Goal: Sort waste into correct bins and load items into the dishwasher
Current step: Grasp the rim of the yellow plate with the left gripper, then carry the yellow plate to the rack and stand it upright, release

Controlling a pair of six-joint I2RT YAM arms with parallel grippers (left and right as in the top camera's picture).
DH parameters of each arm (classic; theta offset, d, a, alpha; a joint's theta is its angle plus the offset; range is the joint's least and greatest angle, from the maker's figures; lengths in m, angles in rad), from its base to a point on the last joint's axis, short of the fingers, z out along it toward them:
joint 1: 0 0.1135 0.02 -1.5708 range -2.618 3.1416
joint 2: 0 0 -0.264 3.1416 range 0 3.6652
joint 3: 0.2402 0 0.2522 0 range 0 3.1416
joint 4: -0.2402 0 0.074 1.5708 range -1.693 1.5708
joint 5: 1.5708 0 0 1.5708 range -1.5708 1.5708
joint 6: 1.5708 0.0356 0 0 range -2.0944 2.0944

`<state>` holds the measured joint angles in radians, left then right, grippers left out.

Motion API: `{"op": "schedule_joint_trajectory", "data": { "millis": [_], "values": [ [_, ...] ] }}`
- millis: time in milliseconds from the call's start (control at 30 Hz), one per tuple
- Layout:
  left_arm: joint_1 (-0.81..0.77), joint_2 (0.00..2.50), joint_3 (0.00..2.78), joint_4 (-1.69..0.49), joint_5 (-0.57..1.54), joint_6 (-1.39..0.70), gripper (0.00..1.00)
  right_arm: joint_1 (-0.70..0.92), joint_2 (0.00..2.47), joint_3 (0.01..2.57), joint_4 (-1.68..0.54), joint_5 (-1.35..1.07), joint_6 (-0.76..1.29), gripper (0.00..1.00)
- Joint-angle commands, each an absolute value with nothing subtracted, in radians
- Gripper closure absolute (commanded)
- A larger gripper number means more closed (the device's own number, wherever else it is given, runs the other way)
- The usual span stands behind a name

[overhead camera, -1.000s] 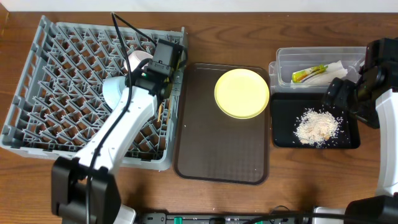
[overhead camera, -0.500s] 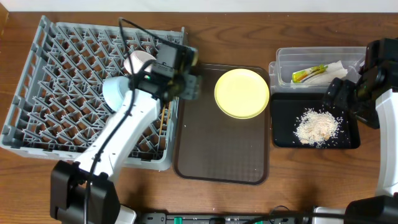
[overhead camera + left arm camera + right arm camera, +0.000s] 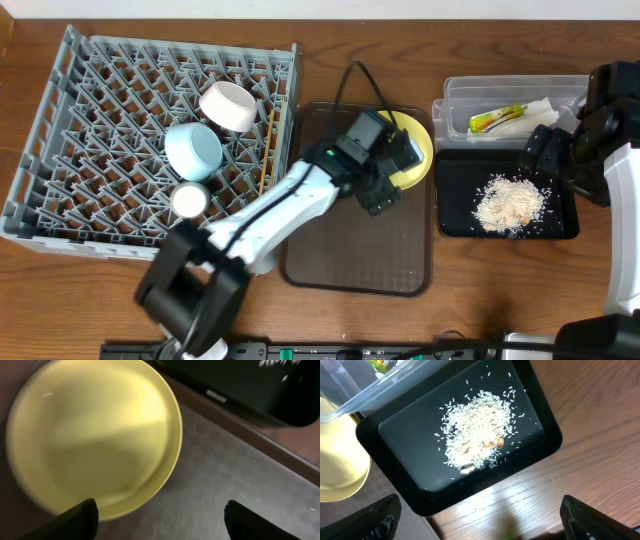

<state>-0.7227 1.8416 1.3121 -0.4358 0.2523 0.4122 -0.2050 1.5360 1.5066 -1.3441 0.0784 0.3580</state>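
Note:
The pale-yellow plate (image 3: 422, 142) lies at the far right of the brown serving tray (image 3: 350, 250). My left gripper (image 3: 396, 176) hovers open over the plate's near edge; in the left wrist view the plate (image 3: 95, 435) fills the upper left, and the gripper (image 3: 160, 522) holds nothing. In the grey dish rack (image 3: 60, 150) sit a white bowl (image 3: 228, 106), a light-blue bowl (image 3: 193, 150) and the chopsticks (image 3: 267, 150). The clear tub (image 3: 455, 100) holds the yellow-green wrapper (image 3: 497, 119) and white paper (image 3: 540, 108). Rice crumbs (image 3: 510, 203) lie in the black tray (image 3: 452, 180). My right gripper (image 3: 545, 155) is open above that tray, empty.
A small white round cup (image 3: 187, 200) stands in the rack near the blue bowl. The right wrist view looks down on the crumbs (image 3: 477, 425), the black tray's rim (image 3: 385, 435) and bare wooden table (image 3: 580, 450) beside it.
My left gripper has opened and swung right from the rack's right edge to above the plate. The chopsticks now lie in the rack. The right arm has not moved.

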Motion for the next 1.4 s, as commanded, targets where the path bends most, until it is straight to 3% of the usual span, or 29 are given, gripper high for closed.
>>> {"op": "schedule_joint_trajectory", "data": {
  "millis": [0, 233, 600, 833, 1033, 1367],
  "values": [
    [-0.729, 1.916, 1.308, -0.405, 0.25, 0.456, 0.15, -0.203, 1.517, 1.523, -1.347, 0.074, 0.35, 0.01],
    [-0.73, 2.021, 1.308, -0.395, 0.25, 0.446, 0.18, -0.203, 1.517, 1.522, -1.347, 0.071, 0.343, 0.01],
    [-0.743, 2.017, 1.308, -0.61, 0.25, 0.3, 0.64, -0.204, 1.517, 1.522, -1.343, 0.071, 0.342, 0.01],
    [-0.776, 2.017, 1.308, -0.622, 0.25, 0.301, 0.75, -0.204, 1.517, 1.522, -1.34, 0.071, 0.342, 0.01],
    [-0.783, 2.017, 1.308, -0.62, 0.235, 0.3, 0.92, -0.204, 1.517, 1.522, -1.339, 0.071, 0.342, 0.01],
    [-0.782, 1.877, 1.321, -0.62, 0.103, 0.267, 0.92, -0.204, 1.517, 1.522, -1.34, 0.071, 0.342, 0.01]
  ]
}}
